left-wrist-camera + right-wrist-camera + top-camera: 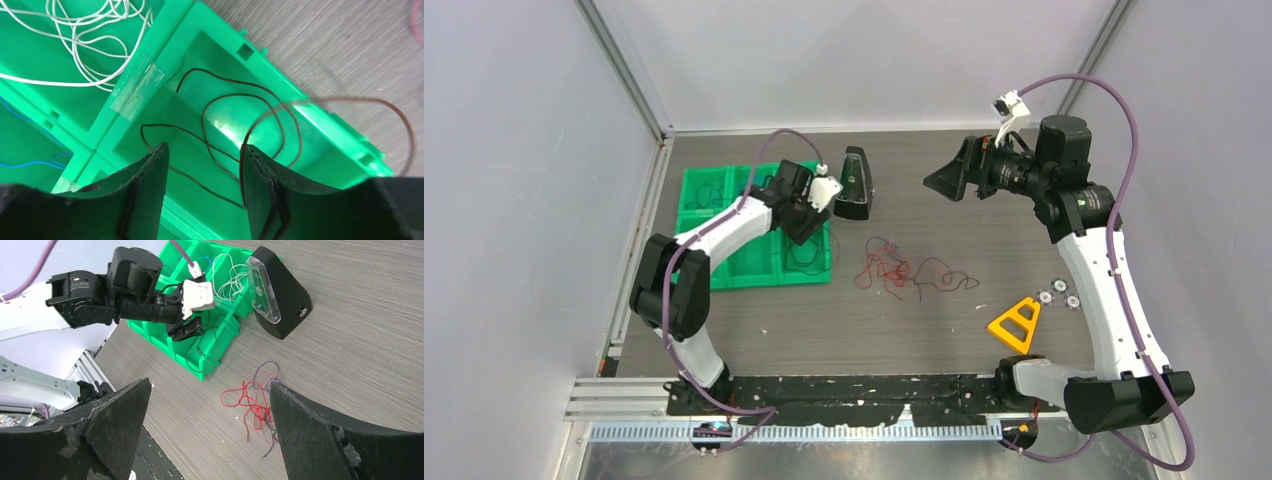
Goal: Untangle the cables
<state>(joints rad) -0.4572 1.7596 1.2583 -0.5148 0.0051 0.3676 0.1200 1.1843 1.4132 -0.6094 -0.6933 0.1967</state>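
Observation:
A tangle of red, blue and black cables lies loose on the table's middle, and shows in the right wrist view too. My left gripper hangs open over a compartment of the green bin tray. A black cable curls in that compartment. One strand runs along the right finger's inner face, and a loop arcs out over the tray wall. A white cable and a blue cable lie in neighbouring compartments. My right gripper is wide open and empty, raised at the back right.
A black wedge-shaped device with a clear face stands just right of the tray. A yellow triangle and small round white pieces lie at the right, near the right arm. Walls close in the table on three sides.

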